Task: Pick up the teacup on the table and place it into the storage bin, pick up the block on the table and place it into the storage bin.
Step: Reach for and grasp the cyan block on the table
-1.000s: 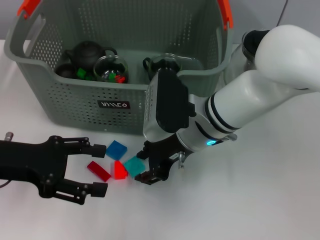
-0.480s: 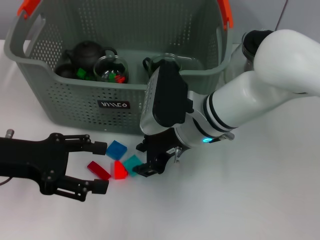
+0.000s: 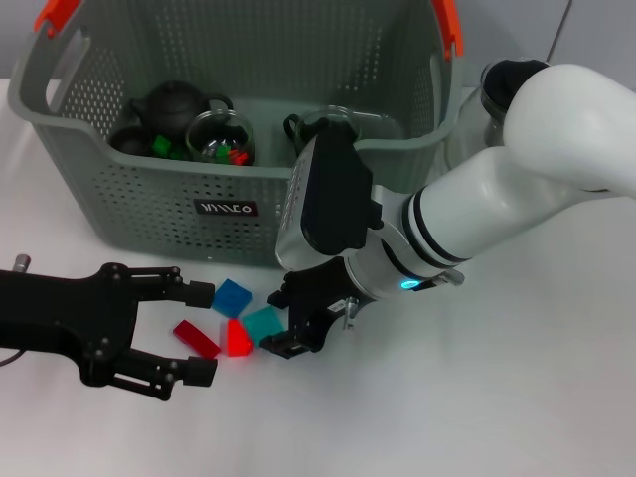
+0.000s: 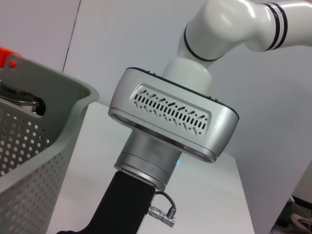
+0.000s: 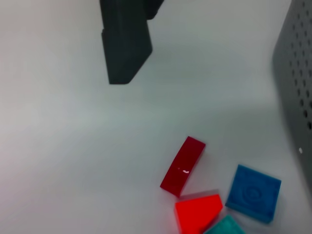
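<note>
Left hand (image 3: 199, 333) is held well above the white table (image 3: 517, 397), its black fingers spread apart, one tip just beside the blue block (image 3: 232, 296), the other tip near the end of the dark red block (image 3: 196, 339). Blocks are sitting in a tight cluster on the table in front of the storage bin (image 3: 149, 214): blue one nearest the bin wall, dark red bar lying slantwise, bright red block (image 3: 237, 340) next to it, teal block (image 3: 263, 323) touching the bright red one. Right hand (image 3: 290, 323) is reaching down at the teal block, dark fingers on either side of its far edge; whether they are clamped on it, I cannot tell. Bin is standing behind the cluster, already holding a dark teapot (image 3: 174, 104), a glass cup (image 3: 220, 137) with small red and green pieces inside, and another glass vessel (image 3: 328, 124) partly hidden by the right arm.
</note>
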`<state>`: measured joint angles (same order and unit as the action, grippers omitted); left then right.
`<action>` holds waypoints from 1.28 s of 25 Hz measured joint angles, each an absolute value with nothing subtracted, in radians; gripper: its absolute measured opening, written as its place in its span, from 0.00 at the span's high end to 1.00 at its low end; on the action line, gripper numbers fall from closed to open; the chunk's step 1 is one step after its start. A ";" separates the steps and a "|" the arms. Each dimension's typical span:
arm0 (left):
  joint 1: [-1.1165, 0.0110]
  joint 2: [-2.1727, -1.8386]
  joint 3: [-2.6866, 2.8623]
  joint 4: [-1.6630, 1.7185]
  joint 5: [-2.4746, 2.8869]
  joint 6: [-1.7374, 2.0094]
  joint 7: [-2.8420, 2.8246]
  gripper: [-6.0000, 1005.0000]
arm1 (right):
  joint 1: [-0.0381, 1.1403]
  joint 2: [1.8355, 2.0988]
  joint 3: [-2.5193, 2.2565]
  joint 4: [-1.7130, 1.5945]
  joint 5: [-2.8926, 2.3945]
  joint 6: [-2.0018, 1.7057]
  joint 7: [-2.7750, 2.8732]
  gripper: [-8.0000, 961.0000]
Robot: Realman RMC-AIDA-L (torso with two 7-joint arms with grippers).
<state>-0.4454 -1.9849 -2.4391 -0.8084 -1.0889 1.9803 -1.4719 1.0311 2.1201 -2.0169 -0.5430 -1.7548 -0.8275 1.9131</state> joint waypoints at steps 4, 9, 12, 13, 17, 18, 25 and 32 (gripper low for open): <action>-0.445 -1.986 -2.439 -0.808 -1.087 1.981 -1.473 0.08 | 1.031 2.119 -2.017 -0.544 -1.755 -0.848 1.913 0.40; -0.445 -1.988 -2.439 -0.808 -1.085 1.982 -1.473 0.08 | 1.031 2.119 -2.018 -0.544 -1.755 -0.861 1.914 0.40; -0.445 -1.988 -2.439 -0.808 -1.083 1.983 -1.473 0.08 | 1.031 2.119 -2.018 -0.545 -1.755 -0.867 1.914 0.40; -0.445 -1.988 -2.439 -0.808 -1.083 1.983 -1.473 0.08 | 1.031 2.118 -2.017 -0.546 -1.755 -0.873 1.914 0.40; -0.446 -1.988 -2.439 -0.808 -1.081 1.986 -1.478 0.08 | 1.020 2.110 -2.007 -0.572 -1.754 -0.919 1.914 0.40; -0.447 -1.988 -2.439 -0.808 -1.081 1.987 -1.481 0.08 | 1.017 2.108 -2.003 -0.579 -1.754 -0.932 1.914 0.40; -0.455 -1.985 -2.439 -0.811 -1.081 1.996 -1.498 0.08 | 1.011 2.099 -1.927 -0.595 -1.787 -1.002 1.917 0.40; -0.458 -1.986 -2.439 -0.810 -1.081 1.996 -1.498 0.08 | 1.017 2.111 -1.935 -0.593 -1.829 -0.928 1.910 0.40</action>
